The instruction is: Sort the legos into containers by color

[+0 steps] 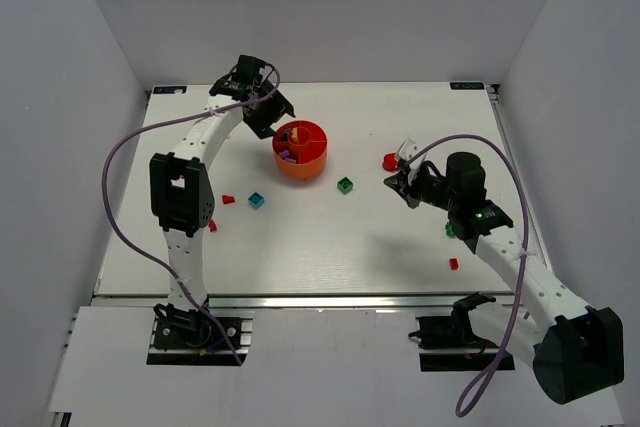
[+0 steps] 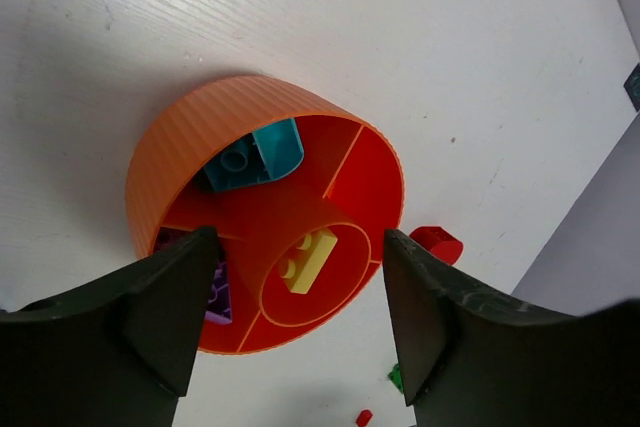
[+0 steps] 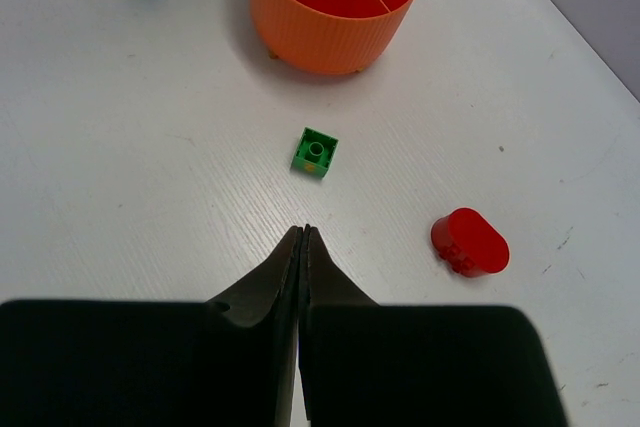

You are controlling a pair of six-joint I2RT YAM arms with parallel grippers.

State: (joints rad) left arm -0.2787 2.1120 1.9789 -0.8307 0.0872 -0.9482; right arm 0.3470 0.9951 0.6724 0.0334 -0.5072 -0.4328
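The red-orange bowl [image 1: 300, 150] of containers stands at the table's middle back. In the left wrist view the bowl [image 2: 190, 137] holds a cyan lego [image 2: 255, 155] in one wedge, a purple one [image 2: 218, 292] in another and a yellow brick [image 2: 310, 260] in the central cup. My left gripper [image 2: 300, 239] hangs open just above the bowl with nothing between its fingers; from above the left gripper [image 1: 268, 112] is at the bowl's back left. My right gripper [image 3: 303, 230] is shut and empty, its tips well above the table between a green lego [image 3: 316, 152] and a red rounded lego [image 3: 470, 242].
Loose on the table are a cyan lego [image 1: 257, 200], a green one [image 1: 345, 185], a red rounded one [image 1: 390, 161], small red ones [image 1: 228, 198] [image 1: 212, 226] [image 1: 453, 263] and a green one [image 1: 450, 230] beside the right arm. White walls enclose the table.
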